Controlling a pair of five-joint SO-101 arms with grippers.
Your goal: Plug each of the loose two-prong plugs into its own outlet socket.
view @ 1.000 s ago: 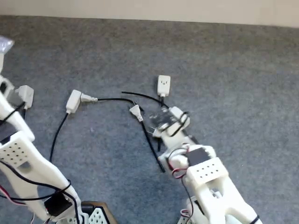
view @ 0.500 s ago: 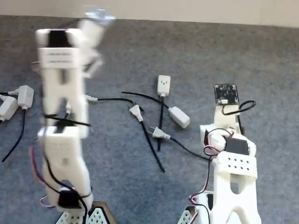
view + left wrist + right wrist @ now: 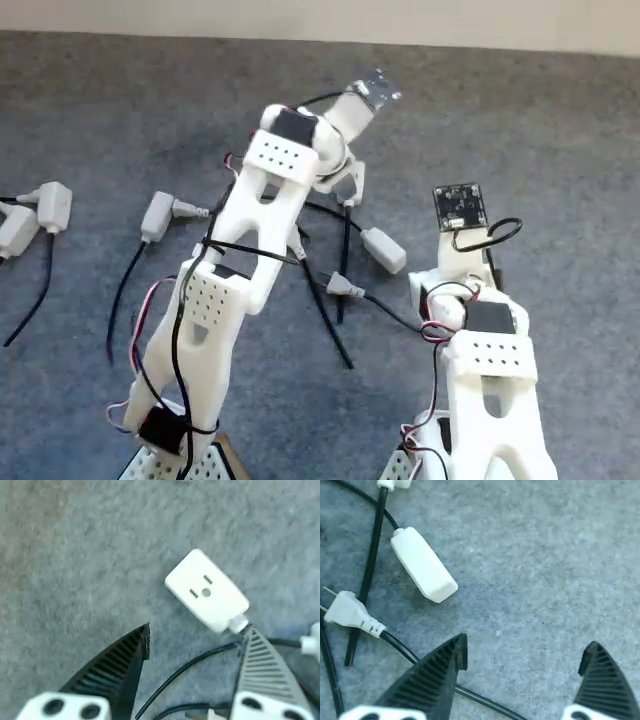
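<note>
Two white plastic arms [image 3: 262, 205] with perforated link covers, black servos, red-and-black cables, and black ribbed triangular fingers [image 3: 435, 675].

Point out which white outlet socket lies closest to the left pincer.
The face-up socket with its slots showing, just beyond the open left pincer; the oblong socket lies farther off, its slots unseen.

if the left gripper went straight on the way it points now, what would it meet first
Most likely the white outlet socket, face up just beyond the open left gripper. A black cable crosses between the fingers and might touch first; depth is unclear.
</note>
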